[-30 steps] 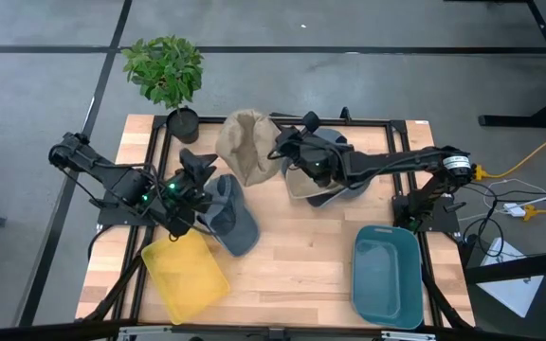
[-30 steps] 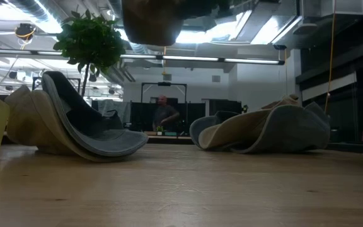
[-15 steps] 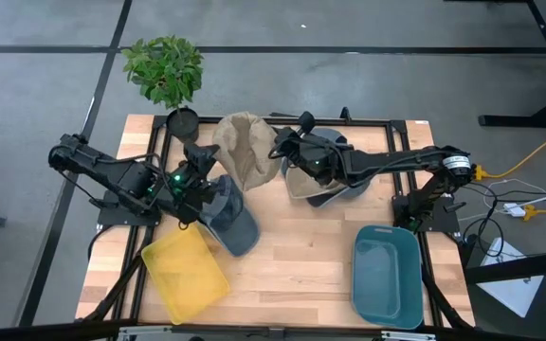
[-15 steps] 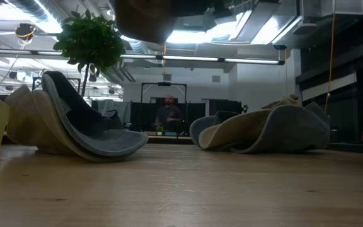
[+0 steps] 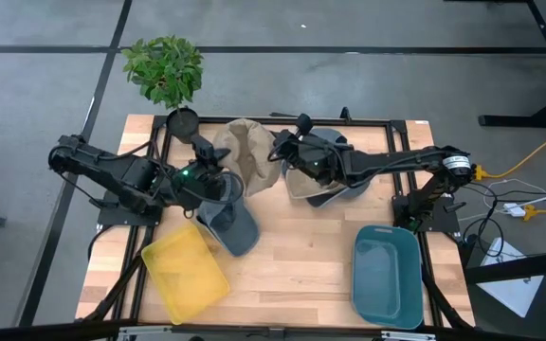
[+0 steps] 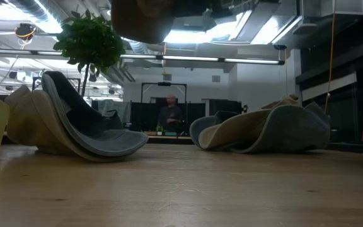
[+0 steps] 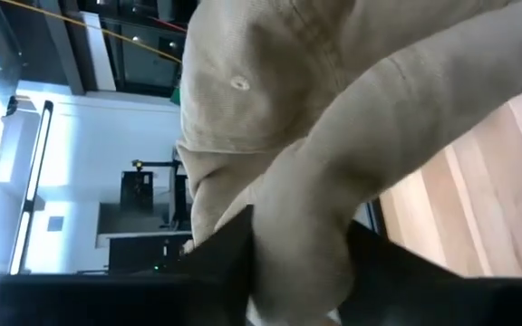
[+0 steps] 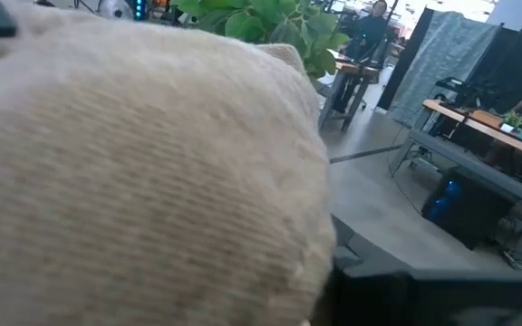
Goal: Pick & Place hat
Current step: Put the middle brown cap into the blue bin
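No readable text, label, brand, number or sign shows anywhere.

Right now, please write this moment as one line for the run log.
tan hat: lifted, held by both tools | left tool: pinching brim | right tool: shut on hat | yellow bin: no hat inside

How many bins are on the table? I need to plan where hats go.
2: a yellow bin at the front left, and a teal bin at the front right. None seems hidden.

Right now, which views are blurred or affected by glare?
Right wrist view: the tan hat fills much of the picture, too close, soft. Left wrist view: the same hat is close and blurred. Low view: ceiling lights glare brightly; the table foreground is soft.
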You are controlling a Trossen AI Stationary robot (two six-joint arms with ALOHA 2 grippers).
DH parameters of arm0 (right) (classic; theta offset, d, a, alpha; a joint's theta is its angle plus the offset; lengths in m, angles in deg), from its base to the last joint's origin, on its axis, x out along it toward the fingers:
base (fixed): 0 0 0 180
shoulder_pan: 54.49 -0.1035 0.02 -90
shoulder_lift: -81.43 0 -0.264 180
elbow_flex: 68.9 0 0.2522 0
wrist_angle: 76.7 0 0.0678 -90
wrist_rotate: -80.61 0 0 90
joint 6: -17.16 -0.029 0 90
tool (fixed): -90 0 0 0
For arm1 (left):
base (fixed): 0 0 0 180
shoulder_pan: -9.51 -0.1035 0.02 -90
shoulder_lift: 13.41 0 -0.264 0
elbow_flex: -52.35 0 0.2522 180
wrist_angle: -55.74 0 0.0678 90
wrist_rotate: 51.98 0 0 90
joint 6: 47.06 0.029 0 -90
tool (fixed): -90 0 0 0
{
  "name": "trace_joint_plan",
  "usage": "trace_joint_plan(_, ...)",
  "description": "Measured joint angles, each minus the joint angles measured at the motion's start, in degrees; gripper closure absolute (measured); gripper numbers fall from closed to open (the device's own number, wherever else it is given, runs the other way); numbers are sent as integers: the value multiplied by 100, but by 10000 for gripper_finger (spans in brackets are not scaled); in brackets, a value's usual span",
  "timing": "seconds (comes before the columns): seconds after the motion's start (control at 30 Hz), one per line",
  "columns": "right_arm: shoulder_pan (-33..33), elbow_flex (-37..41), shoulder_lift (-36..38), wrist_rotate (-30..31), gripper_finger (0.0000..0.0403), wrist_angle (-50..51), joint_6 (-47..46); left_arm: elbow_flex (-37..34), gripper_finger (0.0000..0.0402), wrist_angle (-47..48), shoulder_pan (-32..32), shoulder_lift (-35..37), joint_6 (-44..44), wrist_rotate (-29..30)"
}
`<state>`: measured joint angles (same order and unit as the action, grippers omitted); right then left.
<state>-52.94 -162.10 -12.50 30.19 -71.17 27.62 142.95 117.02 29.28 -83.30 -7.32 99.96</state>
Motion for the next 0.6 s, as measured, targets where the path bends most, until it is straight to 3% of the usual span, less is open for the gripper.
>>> trace_joint_plan(0.13,19,0,0,6,366,9,71,0,388,2,0,0,-160,-8)
trace_joint_plan(0.43,67,0,0,-4,326,316,182,-2,398,9,0,153,-873,6)
trace_joint_plan(0.6,67,0,0,-595,282,519,157,-2,398,-45,0,547,-1428,275)
